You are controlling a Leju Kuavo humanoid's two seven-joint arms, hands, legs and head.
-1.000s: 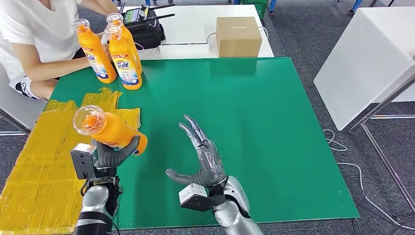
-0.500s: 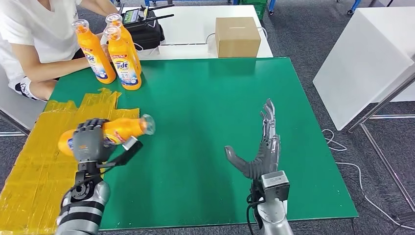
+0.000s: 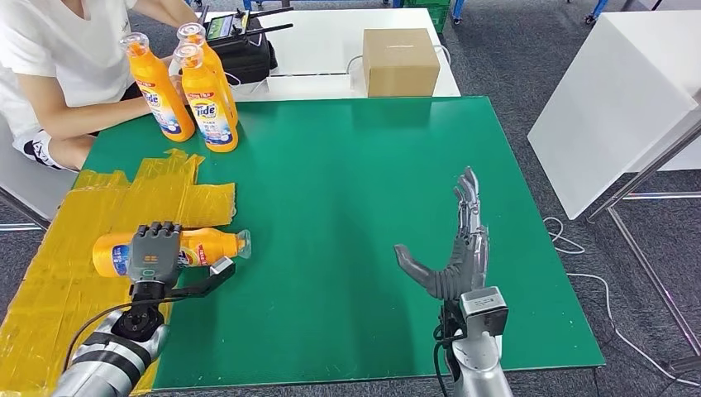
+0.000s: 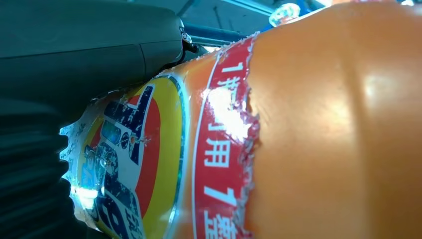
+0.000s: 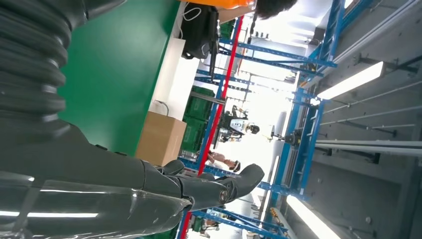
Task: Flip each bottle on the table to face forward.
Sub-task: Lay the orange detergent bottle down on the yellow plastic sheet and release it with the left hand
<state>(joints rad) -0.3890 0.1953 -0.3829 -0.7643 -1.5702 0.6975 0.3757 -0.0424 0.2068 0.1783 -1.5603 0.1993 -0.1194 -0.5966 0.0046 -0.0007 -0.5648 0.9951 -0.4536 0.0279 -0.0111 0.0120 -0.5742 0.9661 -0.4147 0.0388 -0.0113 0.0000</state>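
Bottles of orange liquid detergent are what matters on the large green-covered table [image 3: 364, 207], whose near left part is overlaid with a patch of wrinkled yellow tape sheeting [image 3: 66, 265]. A person in a white shirt [image 3: 58, 50] sits at the far left corner, forearm resting by the table edge. Behind the green surface, on a white tabletop [image 3: 331, 37], stands a plain brown cardboard box [image 3: 402, 59], with a black bag carrying a controller [image 3: 244, 41] beside it. Three upright orange plastic bottles with clear caps [image 3: 198, 91] are clustered at the far left corner, close together, their printed labels turned toward the camera. One more orange plastic bottle with a clear cap [image 3: 194, 246] lies on its side across the border of yellow sheeting and green, cap pointing to the right. The left hand [image 3: 154, 252] is wrapped over this lying bottle's middle, fingers curled across the label; the left wrist view shows the red, yellow and blue label close up. The right hand [image 3: 453, 248] is raised above the table's right part, fingers straight and spread, thumb out to the side, holding nothing.
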